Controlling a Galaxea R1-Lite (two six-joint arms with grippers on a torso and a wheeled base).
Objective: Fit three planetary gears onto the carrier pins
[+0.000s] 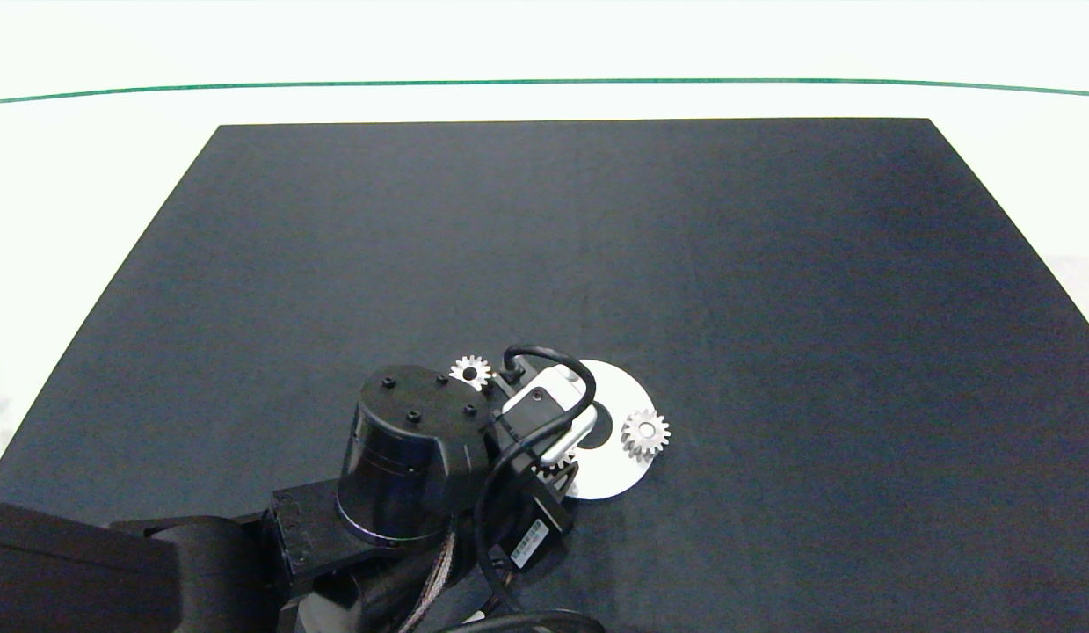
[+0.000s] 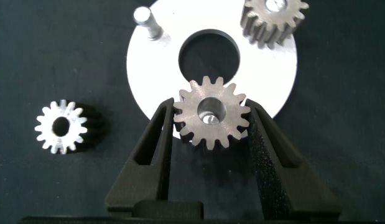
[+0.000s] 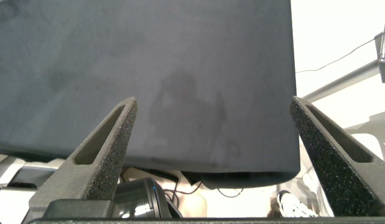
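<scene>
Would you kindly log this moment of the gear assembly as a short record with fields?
Left hand: over the white disc, fingers closed on a gear whose hole shows a pin tip
Seated gear: on a pin at the disc's rim
Bare pin: no gear on it
Loose gear: on the black mat, beside the disc
Right hand: open, away from the parts
</scene>
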